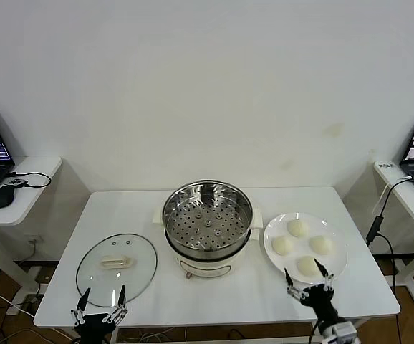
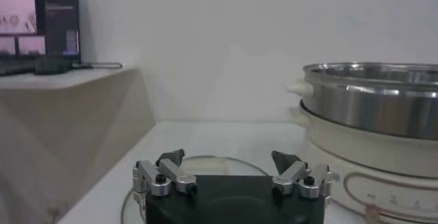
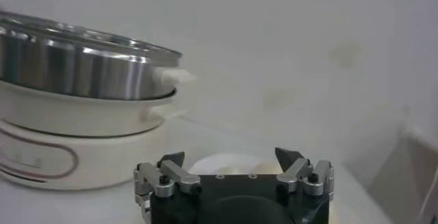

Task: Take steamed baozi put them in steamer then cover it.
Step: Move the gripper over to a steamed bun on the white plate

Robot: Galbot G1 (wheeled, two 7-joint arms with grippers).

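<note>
Black and spread wide, my right gripper [image 1: 309,285] is hanging at the near rim of the white plate [image 1: 339,264], holding nothing. I am lining it up on the nearest of the four steamed baozi [image 1: 308,266], which is sitting just beyond its fingertips; the other three are lying farther back on the same plate. To do this pick well, I am planning to straddle the bun across its middle and close gently, since soft dough will likely dent or tear under a hard squeeze, and to avoid dragging the fingers on the plate. The steamer [image 1: 208,215] is standing empty just left of the plate, so the carry looks short. My left gripper [image 1: 99,302], also open and empty, is waiting at the table's near edge by the cover [image 1: 116,267], which is lying flat on the table [image 1: 121,208].
</note>
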